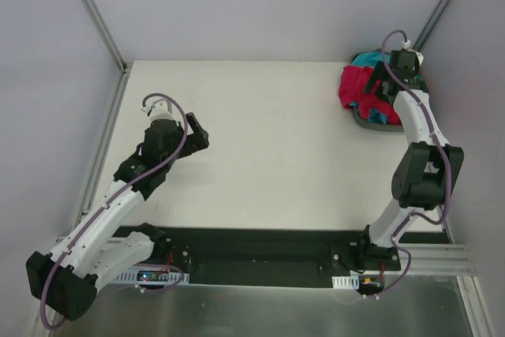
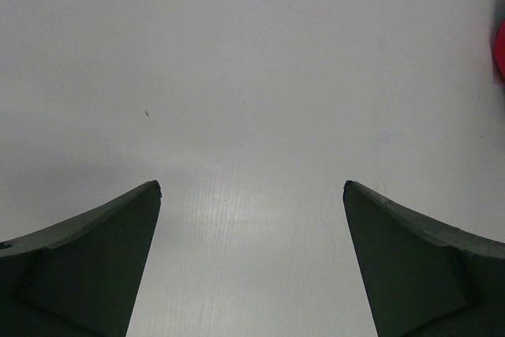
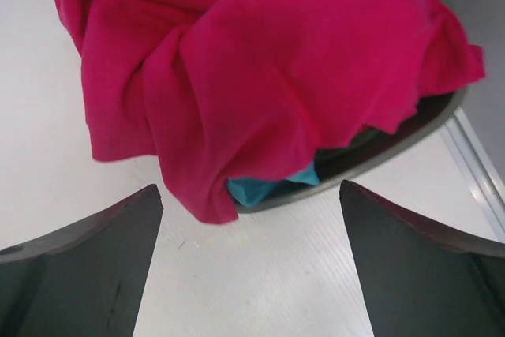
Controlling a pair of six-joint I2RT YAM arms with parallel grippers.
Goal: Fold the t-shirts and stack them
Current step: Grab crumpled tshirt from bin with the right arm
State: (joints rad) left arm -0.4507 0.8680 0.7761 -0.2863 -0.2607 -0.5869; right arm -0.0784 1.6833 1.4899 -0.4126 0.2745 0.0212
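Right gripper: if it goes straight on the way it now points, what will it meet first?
Most likely the red t-shirt, which hangs crumpled over the near rim of the tray, straight ahead of the open right gripper. How far ahead it lies is hard to tell.

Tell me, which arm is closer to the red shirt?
Right. The right end effector is open just short of the red shirt; the left end effector is far off, over the table.
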